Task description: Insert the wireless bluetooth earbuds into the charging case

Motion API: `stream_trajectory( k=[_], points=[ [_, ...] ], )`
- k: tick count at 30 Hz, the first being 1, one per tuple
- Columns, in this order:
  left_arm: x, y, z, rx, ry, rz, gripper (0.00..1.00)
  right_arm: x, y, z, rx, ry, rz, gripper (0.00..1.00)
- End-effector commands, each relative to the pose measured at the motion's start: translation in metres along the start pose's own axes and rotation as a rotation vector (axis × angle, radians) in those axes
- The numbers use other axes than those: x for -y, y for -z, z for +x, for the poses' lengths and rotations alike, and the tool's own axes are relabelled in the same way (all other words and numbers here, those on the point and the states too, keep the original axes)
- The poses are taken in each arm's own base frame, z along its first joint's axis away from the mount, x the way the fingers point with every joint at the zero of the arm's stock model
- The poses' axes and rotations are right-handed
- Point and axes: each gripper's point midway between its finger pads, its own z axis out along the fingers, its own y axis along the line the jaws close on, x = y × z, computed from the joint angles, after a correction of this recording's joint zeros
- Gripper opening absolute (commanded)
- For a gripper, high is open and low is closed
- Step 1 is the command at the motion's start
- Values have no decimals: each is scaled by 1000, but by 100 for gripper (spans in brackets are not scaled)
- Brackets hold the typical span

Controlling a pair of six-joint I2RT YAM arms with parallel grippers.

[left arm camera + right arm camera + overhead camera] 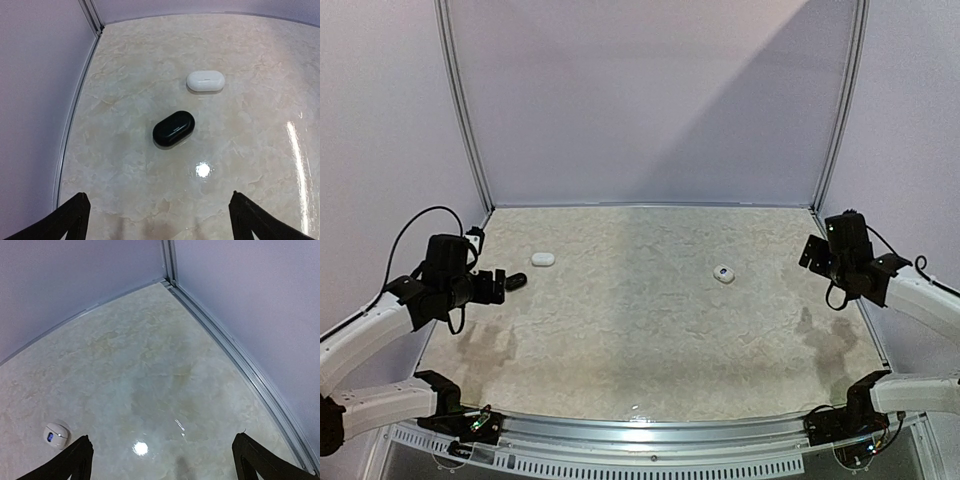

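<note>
1. Left gripper (158, 196): its jaws are standing as wide as they go and gripping nothing. Only bare table (240, 150) is showing between the fingers (70, 220).
2. Right gripper (163, 437): its jaws are likewise gaping wide and empty. It is hanging well apart from the black case, at the far right side.
3. Black case (173, 128): pill-shaped, lid shut, lying flat just ahead of the left gripper and not touching it.
4. White pill case (205, 81): lying near the black case, beyond it and a little to its right, with a gap between them. Its lid is shut.
5. Round white case (55, 435): showing a blue indicator, lying well to the right of the black case and closer to the right gripper.
6. Earbuds: you are seeing none loose in any view. Whether they are sitting inside the cases cannot be told.
7. Step in hand, as a judgement: with every lid down, you are checking rather than inserting. Keep both grippers wide open and high, and search the table before you go down to any case.
8. Obstacles: the side wall (35, 100) and its rail (75, 115) are running close to the left of the black case, which is narrowing any approach from that side.
</note>
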Motion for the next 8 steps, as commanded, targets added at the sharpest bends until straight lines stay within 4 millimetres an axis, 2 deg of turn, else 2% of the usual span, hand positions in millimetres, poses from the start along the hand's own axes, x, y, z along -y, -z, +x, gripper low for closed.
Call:
stream_trajectory(
  k=[1, 4, 8],
  points=[
    [-14, -9, -14, 118, -27, -92, 99, 29, 7, 3, 105, -124, 49, 99],
    [-10, -16, -7, 120, -50, -73, 99, 35, 10, 7, 128, -157, 36, 99],
    [-12, -17, -5, 132, -52, -89, 99, 34, 15, 2, 156, -168, 6, 99]
  ],
)
